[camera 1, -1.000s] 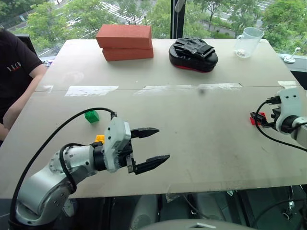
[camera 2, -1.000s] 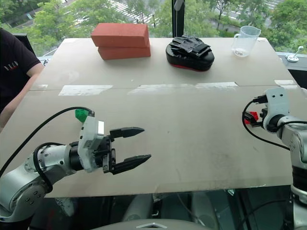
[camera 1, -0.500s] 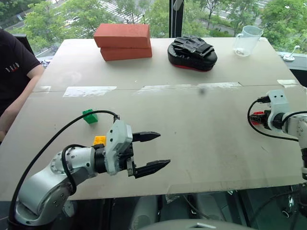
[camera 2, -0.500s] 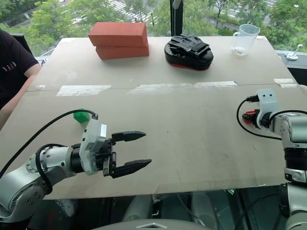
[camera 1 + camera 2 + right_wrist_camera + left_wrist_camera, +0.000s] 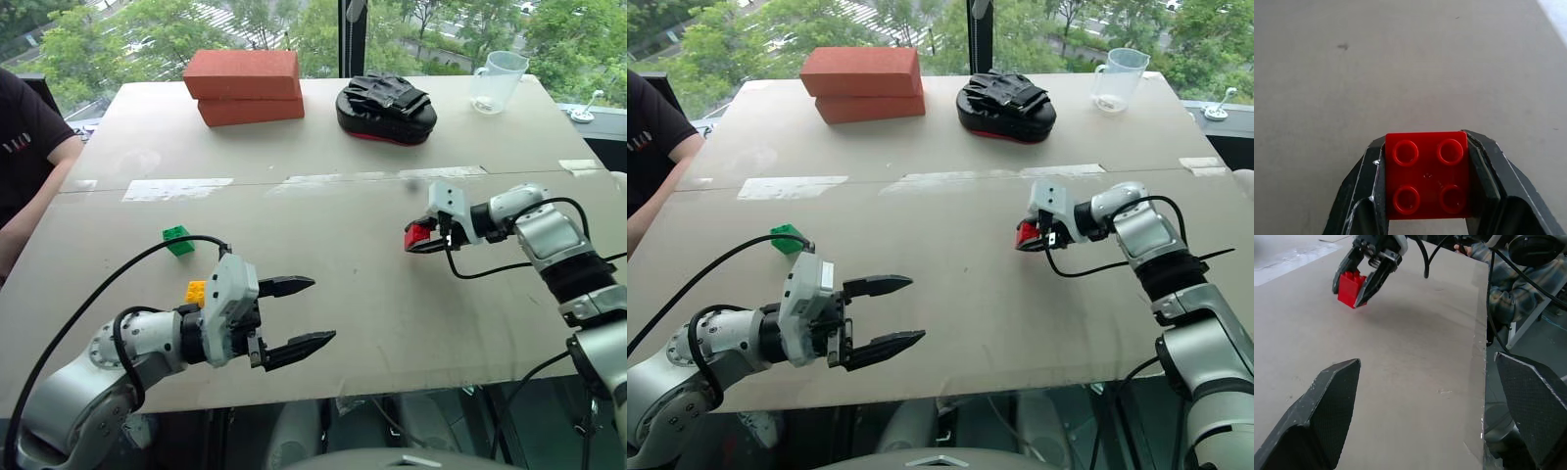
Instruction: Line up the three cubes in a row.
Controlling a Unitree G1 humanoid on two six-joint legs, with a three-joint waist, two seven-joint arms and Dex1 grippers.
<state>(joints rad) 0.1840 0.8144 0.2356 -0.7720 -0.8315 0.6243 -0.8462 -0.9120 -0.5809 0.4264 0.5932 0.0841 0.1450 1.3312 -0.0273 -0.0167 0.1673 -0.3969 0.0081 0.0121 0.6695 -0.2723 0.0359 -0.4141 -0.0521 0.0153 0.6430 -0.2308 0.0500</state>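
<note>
My right gripper [image 5: 419, 238] is shut on the red cube [image 5: 416, 235], holding it just above the table's middle right; the right wrist view shows the studded red cube [image 5: 1427, 174] clamped between both fingers. The green cube [image 5: 177, 240] lies on the table at the left. Close by, nearer the front, the yellow cube [image 5: 196, 292] sits just behind my left hand. My left gripper [image 5: 299, 315] stands open near the front edge, with nothing between its fingers. The left wrist view shows the held red cube [image 5: 1351, 288] some way ahead.
Two stacked red-orange bricks [image 5: 243, 86], a black padded mitt [image 5: 383, 102] and a clear measuring cup [image 5: 493, 82] stand along the far side of the table [image 5: 343, 211]. A person's arm [image 5: 29, 162] rests at the left edge.
My right gripper closed on the red cube at the right edge and carried it left toward the table's middle. The left arm has hardly moved.
</note>
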